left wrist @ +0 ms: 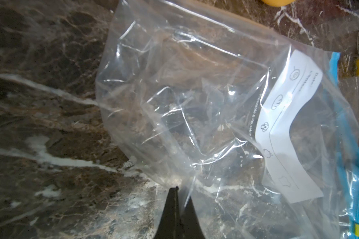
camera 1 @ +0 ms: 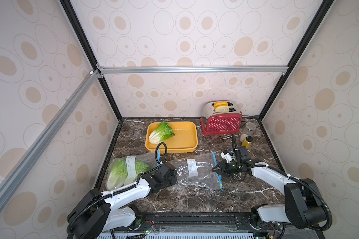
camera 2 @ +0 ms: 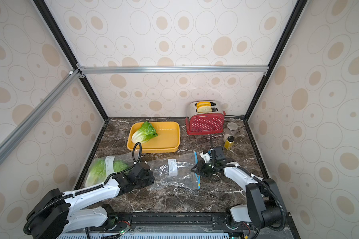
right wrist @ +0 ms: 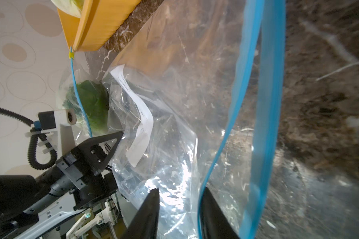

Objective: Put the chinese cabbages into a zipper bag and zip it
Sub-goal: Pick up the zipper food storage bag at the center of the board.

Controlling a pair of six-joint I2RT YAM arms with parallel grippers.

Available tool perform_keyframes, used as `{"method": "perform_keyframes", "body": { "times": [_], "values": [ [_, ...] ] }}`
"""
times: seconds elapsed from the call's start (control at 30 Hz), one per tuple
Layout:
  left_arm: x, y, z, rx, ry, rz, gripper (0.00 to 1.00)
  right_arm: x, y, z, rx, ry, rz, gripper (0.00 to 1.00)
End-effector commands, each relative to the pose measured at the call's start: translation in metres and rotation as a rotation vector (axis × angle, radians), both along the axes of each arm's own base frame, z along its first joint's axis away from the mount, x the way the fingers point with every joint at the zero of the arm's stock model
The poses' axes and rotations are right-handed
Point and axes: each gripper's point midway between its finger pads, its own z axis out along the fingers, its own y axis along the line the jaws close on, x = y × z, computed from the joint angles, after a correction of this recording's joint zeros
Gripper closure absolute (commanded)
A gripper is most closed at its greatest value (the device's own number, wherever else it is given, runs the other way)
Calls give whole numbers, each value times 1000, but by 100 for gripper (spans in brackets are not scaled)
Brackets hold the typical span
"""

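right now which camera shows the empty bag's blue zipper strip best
The right wrist view: the blue zipper strip fills the frame, its two lips parted. The left wrist view catches it only along the empty bag's edge; in both top views it is a thin blue line.

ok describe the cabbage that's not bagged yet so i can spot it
Start at the red toaster at the back; beside it sits a yellow tray. The cabbage lies loose in that tray, the others are inside a clear bag.
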Motion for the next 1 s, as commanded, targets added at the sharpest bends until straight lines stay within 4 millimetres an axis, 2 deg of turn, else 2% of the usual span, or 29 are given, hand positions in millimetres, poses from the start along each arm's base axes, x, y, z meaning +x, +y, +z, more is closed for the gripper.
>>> {"method": "perform_keyframes", "body": {
  "times": [0.0,0.1,0.23,0.33,0.53,0.6,0.7,0.83,0.93,0.97],
  "values": [
    [7,-3,8,-10,-24,0,100,-3,-2,-2,-51,-2,38,66],
    [7,-4,10,-12,-25,-3,100,-3,-7,-9,-94,-1,40,68],
    [7,-4,9,-13,-20,-4,100,-4,7,-6,-72,-34,84,75],
    [8,-4,10,-12,-23,-3,100,-5,3,-9,-104,-33,85,86],
    [8,-3,11,-2,-23,-3,100,-4,-1,6,-115,-82,60,100],
    [7,-1,10,9,-22,0,100,-4,-4,13,-129,-107,55,100],
    [7,1,10,18,-22,4,100,-4,-8,27,-145,-158,57,100],
    [8,2,12,28,-24,0,100,-2,-15,57,-173,-260,45,100],
    [11,-3,18,24,-33,-20,92,0,-10,87,-130,-343,46,100],
    [13,-7,24,17,-44,-34,83,0,-7,97,-107,-362,54,100]
  ]
}}
